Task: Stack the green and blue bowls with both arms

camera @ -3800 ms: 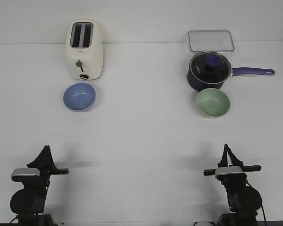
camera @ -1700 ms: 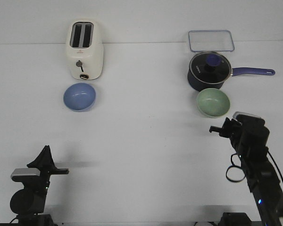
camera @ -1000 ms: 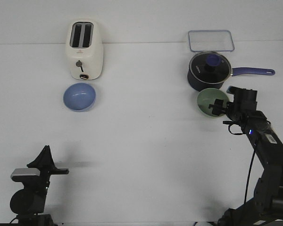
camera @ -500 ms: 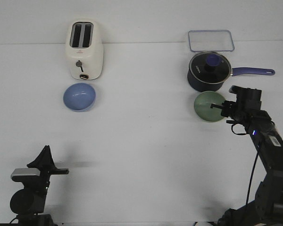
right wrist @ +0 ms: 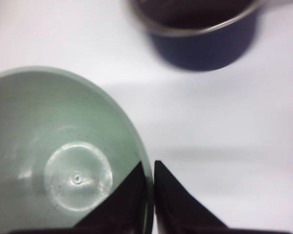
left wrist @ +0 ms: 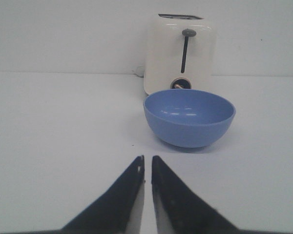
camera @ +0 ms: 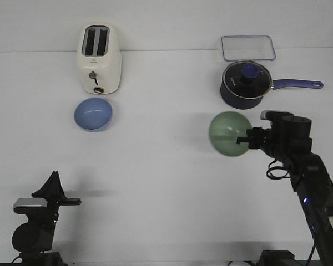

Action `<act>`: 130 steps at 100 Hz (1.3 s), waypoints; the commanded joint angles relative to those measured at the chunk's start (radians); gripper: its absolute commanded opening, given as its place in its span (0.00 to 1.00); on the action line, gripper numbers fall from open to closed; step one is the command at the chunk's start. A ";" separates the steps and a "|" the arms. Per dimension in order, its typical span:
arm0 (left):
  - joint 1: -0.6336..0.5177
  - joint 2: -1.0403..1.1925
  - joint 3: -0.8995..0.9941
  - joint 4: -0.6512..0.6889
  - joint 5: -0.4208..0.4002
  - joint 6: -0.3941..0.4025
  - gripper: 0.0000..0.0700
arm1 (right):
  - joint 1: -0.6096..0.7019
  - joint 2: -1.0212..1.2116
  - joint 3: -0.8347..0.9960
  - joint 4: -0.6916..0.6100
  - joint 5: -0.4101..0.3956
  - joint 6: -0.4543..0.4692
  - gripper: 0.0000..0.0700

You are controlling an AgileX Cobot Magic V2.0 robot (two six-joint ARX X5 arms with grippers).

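We see the right black gripper (camera: 247, 138) clamped on the rim of the pale mint green round bowl (camera: 228, 134). In the right wrist view one finger (right wrist: 129, 192) sits inside the bowl (right wrist: 63, 161) and the other outside, with the rim pinched between them. In the front view the bowl is tilted up on edge, its inside facing the camera, in front of the dark navy saucepan with a glass lid (camera: 246, 84) and apart from it. We cannot tell whether it still touches the white table (camera: 166, 183) or hangs clear of it.

The periwinkle blue round bowl (camera: 93, 113) sits upright on the table just in front of the cream two-slot toaster (camera: 99, 59), well apart from the green one. The left wrist view shows the same: blue bowl (left wrist: 189, 117) in front of the toaster (left wrist: 180, 53), both ahead of the left gripper (left wrist: 147, 165).

That gripper's fingers (left wrist: 122, 195) are nearly together with only a thin gap at the tips, and hold nothing. In the front view the left black arm (camera: 39, 219) sits low at the near edge of the table, well apart from the blue bowl.

A clear rectangular plastic lid (camera: 248, 47) lies flat behind the saucepan.
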State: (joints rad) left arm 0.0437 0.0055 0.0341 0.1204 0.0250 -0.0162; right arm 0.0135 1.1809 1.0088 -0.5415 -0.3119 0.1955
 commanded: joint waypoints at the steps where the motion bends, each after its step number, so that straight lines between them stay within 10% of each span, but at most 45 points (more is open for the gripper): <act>1: 0.003 -0.001 -0.020 0.012 -0.003 0.007 0.02 | 0.070 -0.015 -0.032 0.006 -0.005 0.023 0.00; 42: 0.003 -0.001 -0.020 0.012 -0.003 0.007 0.02 | 0.487 0.018 -0.123 0.021 0.148 0.099 0.00; 88: 0.003 -0.001 -0.020 0.013 -0.002 0.002 0.02 | 0.610 0.100 -0.187 0.043 0.264 0.113 0.00; 108: 0.003 -0.001 -0.020 0.016 -0.002 -0.079 0.02 | 0.609 0.099 -0.187 0.050 0.259 0.107 0.31; 130: 0.003 -0.001 -0.016 0.016 -0.003 -0.294 0.02 | 0.600 0.029 -0.185 0.094 0.267 0.075 0.32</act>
State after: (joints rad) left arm 0.0437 0.0055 0.0341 0.1204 0.0250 -0.1791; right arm 0.6140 1.2484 0.8135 -0.4759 -0.0513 0.2886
